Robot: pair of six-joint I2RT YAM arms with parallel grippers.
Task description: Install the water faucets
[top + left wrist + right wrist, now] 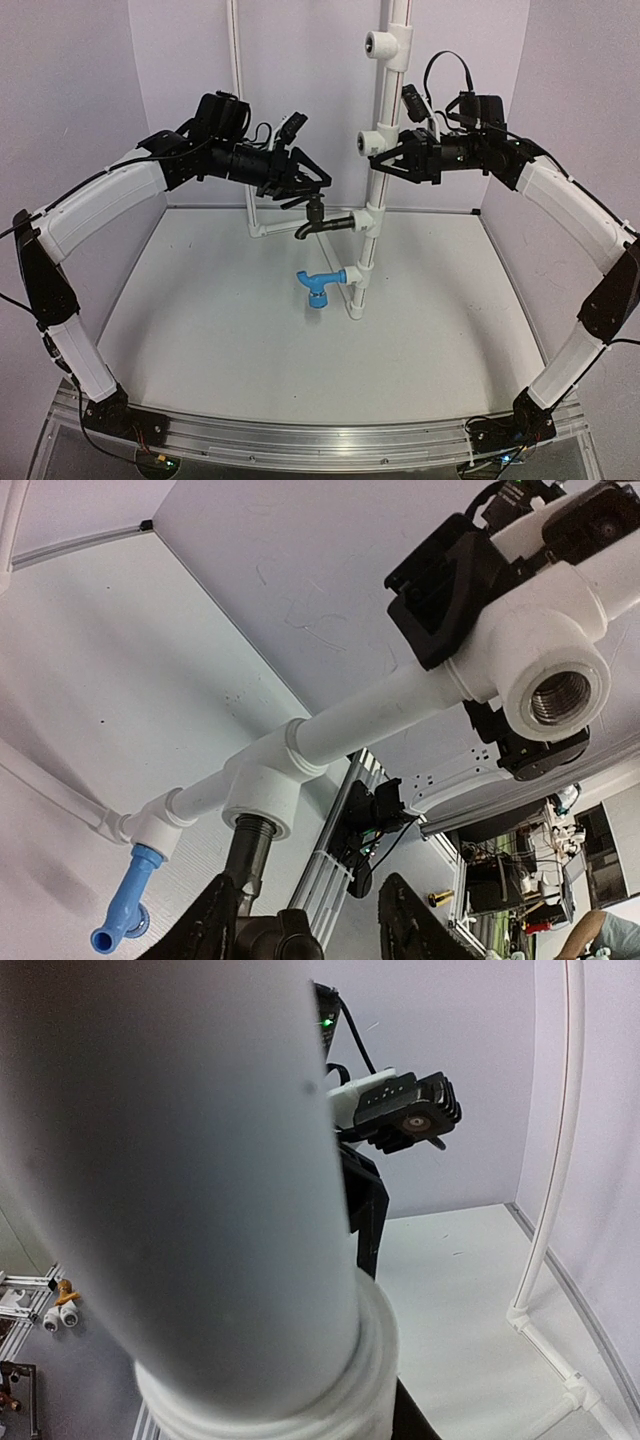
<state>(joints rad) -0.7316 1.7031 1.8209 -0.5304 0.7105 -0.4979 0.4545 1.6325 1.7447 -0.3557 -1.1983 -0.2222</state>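
Note:
A white upright pipe [383, 100] carries tee fittings. The black faucet [318, 220] sits threaded into the middle tee [372, 218], spout down. The blue faucet [318, 285] sits in the lowest tee. My left gripper [305, 188] is open just above the black faucet. In the left wrist view the black faucet [250, 855] lies between the fingers [205, 930], close to the left one, with a gap on the right. The blue faucet [125, 910] shows there too. My right gripper [388, 157] is shut on the pipe [200, 1210], which hides most of its fingers [365, 1210].
An upper tee [385, 42] and the tee by the right gripper [540, 670] have bare threaded sockets. A thin white pipe frame [240, 110] stands at the back left. An aluminium rail [300, 440] runs along the near table edge.

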